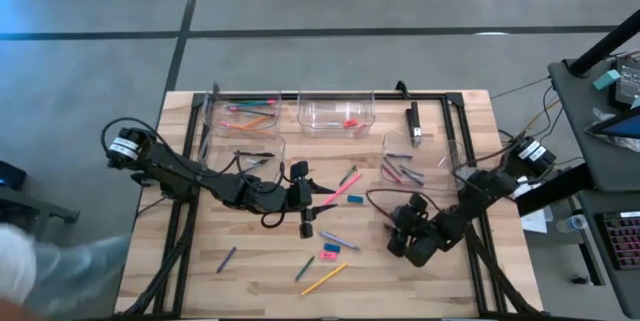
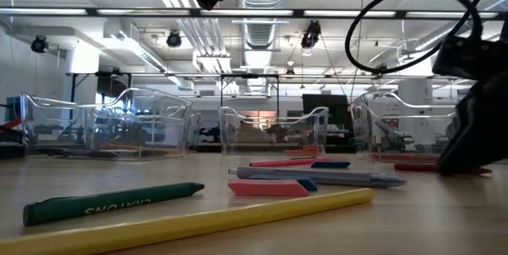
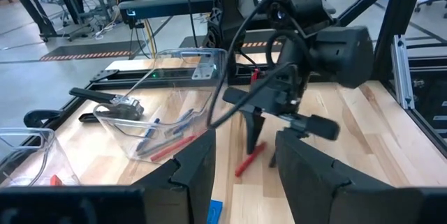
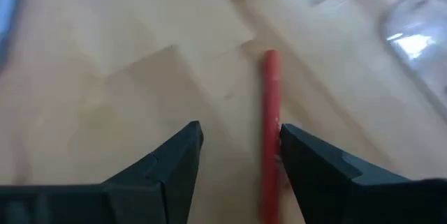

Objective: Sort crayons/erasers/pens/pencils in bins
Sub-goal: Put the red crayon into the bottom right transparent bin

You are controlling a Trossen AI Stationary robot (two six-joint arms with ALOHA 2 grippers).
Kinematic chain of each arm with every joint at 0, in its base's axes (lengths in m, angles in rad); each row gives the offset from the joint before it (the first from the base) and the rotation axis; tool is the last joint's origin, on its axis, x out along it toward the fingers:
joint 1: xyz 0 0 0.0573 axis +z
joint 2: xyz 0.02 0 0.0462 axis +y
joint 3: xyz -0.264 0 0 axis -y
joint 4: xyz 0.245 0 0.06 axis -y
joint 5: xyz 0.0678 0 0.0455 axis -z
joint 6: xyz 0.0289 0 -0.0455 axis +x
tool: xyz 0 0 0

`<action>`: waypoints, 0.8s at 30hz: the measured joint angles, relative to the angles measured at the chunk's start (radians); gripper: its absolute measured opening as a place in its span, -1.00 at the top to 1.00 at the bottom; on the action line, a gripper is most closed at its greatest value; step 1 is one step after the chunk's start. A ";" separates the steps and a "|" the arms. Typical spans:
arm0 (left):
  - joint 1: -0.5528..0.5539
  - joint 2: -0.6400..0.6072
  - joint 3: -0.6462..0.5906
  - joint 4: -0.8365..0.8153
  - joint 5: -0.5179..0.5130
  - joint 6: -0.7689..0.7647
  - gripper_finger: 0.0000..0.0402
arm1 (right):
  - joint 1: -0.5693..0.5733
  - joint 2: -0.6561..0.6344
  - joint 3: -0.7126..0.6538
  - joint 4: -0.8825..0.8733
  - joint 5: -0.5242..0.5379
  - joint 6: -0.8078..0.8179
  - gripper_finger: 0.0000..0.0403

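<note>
The sorting looks about half done. Four clear bins (image 1: 336, 111) sit along the twelve o'clock edge of the table (image 1: 250, 281): one holds pencils (image 1: 252, 113), one an eraser (image 1: 350, 122), one dark pens (image 1: 255, 157), and one toward three o'clock holds crayons (image 1: 400, 171). Loose pieces still lie near the centre and toward six o'clock: a pink pencil (image 1: 347, 188), a yellow pencil (image 1: 325, 278), a red eraser (image 1: 329, 258), a blue eraser (image 1: 333, 248) and a few crayons. The right pincer (image 4: 237, 147) hangs low at about four o'clock, fingers parted and gripping nothing, a red crayon (image 4: 269, 126) just inside one finger. The left pincer (image 3: 244, 161) hovers near centre, released too.
</note>
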 joint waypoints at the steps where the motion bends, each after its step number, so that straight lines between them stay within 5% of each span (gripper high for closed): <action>1: -0.001 0.000 0.000 0.000 0.000 -0.003 0.33 | 0.009 -0.001 0.004 0.001 -0.012 -0.007 0.04; 17: -0.001 0.000 0.000 0.000 0.000 -0.024 0.33 | 0.036 0.030 0.009 -0.002 -0.038 -0.029 0.05; 24: -0.001 0.000 0.000 0.000 0.000 -0.023 0.33 | 0.036 0.061 0.007 0.000 -0.053 -0.018 0.23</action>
